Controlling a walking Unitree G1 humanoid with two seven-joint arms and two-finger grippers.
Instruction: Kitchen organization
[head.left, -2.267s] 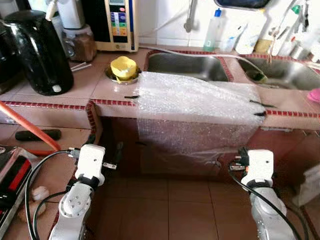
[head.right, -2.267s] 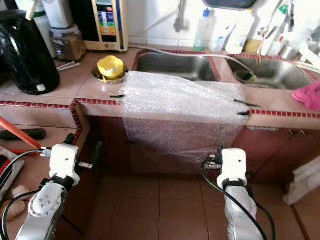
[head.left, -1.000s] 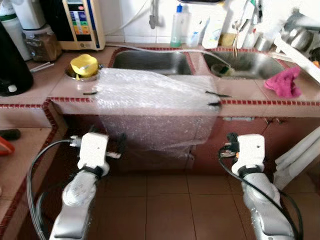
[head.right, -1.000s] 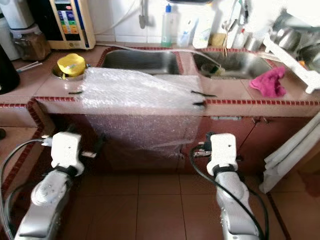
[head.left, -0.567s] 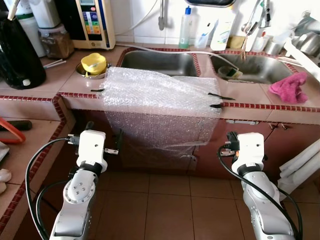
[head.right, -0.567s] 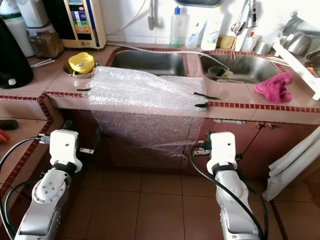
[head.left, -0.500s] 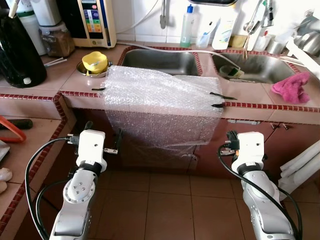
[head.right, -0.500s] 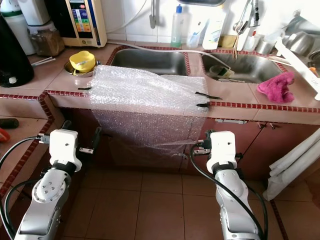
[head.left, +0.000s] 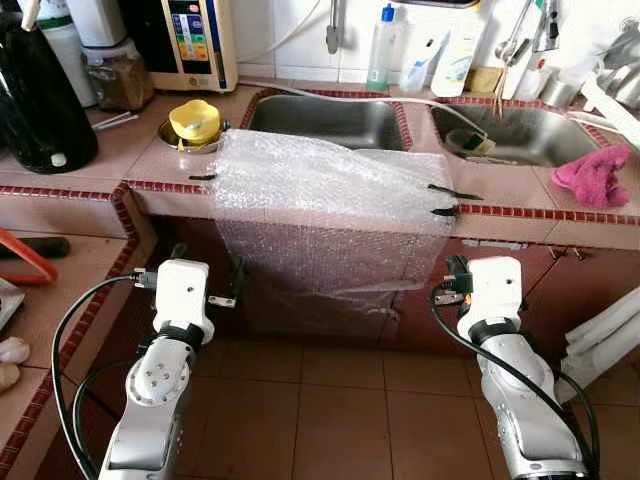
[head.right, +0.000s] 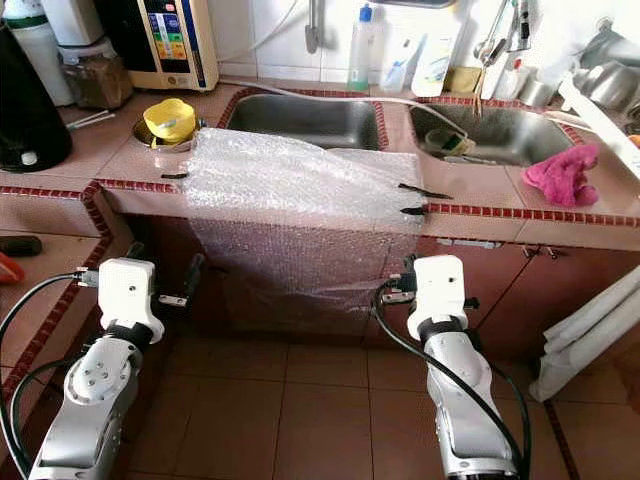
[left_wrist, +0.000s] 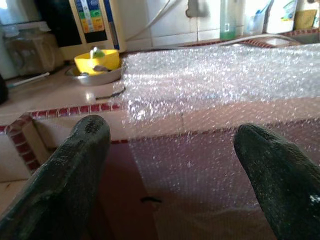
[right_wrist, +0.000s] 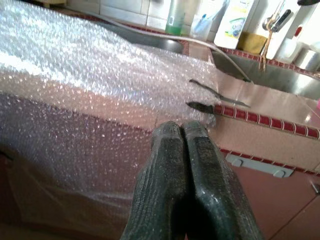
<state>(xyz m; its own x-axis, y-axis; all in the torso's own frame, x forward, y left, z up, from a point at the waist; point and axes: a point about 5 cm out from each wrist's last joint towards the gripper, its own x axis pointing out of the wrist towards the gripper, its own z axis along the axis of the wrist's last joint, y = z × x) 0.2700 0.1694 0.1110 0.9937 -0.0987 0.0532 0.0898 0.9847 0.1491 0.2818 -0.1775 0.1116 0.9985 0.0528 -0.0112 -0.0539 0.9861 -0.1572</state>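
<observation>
Swung back leftward and steadied before the clear bubble-wrap sheet (head.left: 330, 190) draped over the red-tiled counter edge (head.left: 80, 192), left gripper (left_wrist: 170, 150) spread wide, right gripper (right_wrist: 182, 137) pressed together empty; approach step, grasp likely next.

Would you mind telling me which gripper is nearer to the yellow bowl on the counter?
Left. The left gripper hangs open below the counter edge, almost under the yellow bowl. The right gripper, shut, is below the far end of the bubble wrap, beyond the bowl's side.
</observation>
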